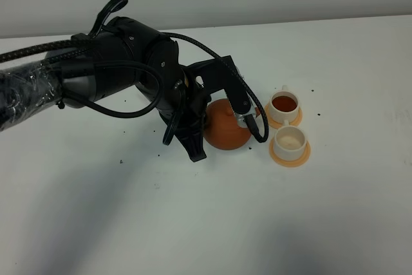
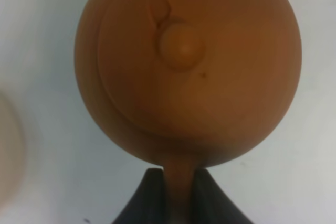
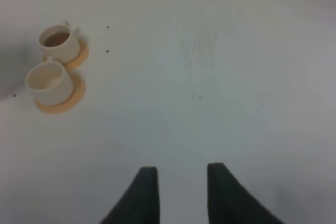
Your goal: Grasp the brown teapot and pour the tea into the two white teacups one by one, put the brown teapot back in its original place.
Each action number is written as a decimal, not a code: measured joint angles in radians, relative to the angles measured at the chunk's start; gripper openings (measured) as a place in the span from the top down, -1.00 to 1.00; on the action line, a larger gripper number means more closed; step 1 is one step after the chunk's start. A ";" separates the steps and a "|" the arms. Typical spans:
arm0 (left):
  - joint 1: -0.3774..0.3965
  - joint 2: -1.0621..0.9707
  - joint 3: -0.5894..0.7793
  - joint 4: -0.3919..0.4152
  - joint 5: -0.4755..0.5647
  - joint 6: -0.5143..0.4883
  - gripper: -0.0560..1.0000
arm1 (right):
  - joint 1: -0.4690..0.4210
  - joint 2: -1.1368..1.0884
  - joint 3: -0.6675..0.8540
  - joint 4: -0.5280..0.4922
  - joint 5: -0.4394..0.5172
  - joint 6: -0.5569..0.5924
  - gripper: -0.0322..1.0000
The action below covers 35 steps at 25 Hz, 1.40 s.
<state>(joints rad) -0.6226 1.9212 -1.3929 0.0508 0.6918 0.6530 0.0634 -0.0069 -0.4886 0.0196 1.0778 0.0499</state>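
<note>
White worktop is bearing two white teacups, one holding tea; your left end effector is clamping the brown teapot, your right end effector is hanging open.

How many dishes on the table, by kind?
teapot: 1
cups: 2
coasters: 2
total: 5
</note>
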 joint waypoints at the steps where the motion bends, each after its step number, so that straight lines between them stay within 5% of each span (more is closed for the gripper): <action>1: -0.007 0.000 0.002 0.024 -0.020 0.014 0.66 | 0.000 0.000 0.000 0.000 0.000 0.000 0.47; 15: -0.085 0.037 0.005 0.380 -0.135 0.062 0.66 | 0.000 0.000 0.000 0.000 0.000 0.000 0.47; 35: -0.137 0.063 0.006 0.511 -0.242 0.051 0.66 | 0.000 0.000 0.000 0.000 0.000 0.000 0.47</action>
<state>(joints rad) -0.7598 1.9846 -1.3871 0.5621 0.4500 0.7036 0.0634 -0.0069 -0.4886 0.0200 1.0778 0.0499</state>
